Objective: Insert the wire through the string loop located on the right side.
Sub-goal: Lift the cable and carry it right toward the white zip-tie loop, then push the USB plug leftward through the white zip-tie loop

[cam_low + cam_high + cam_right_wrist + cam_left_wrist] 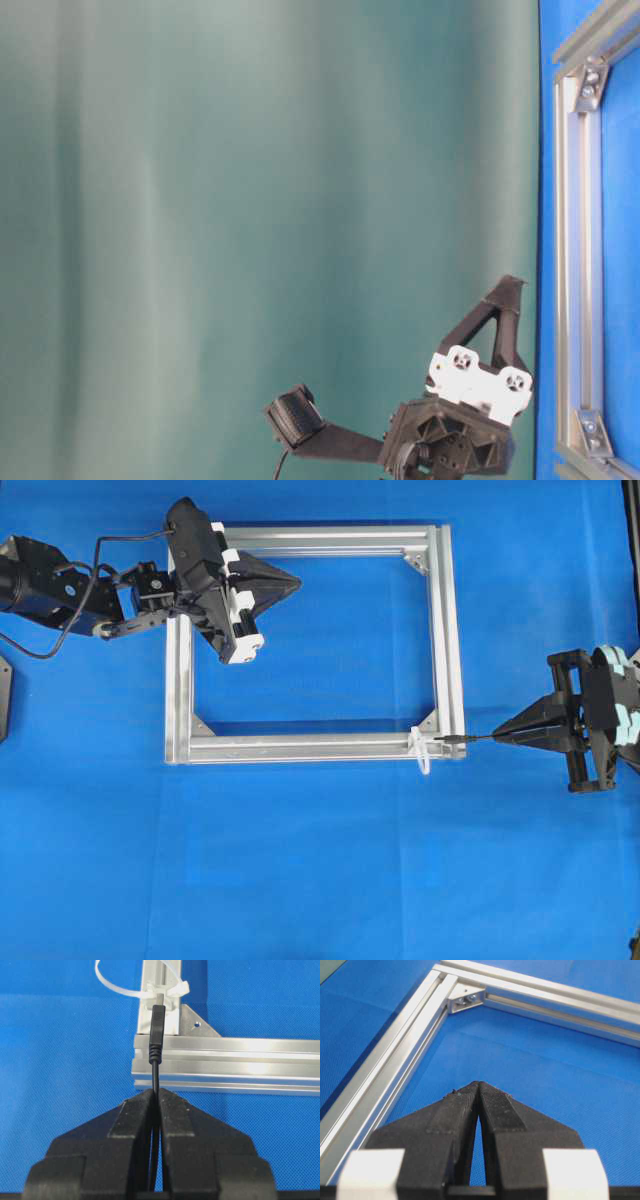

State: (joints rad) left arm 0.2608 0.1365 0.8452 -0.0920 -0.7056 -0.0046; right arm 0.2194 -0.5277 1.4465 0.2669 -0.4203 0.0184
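At white loop (165,991), black wire (156,1055) (flat plug)

Bright even light, soft shadows, glare on frame (440,630), sharp focus

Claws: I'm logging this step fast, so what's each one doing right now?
Left claw: closed, holding nothing, above the blue cloth inside the frame.
Right claw: closed on the wire, plug tip at the string loop.
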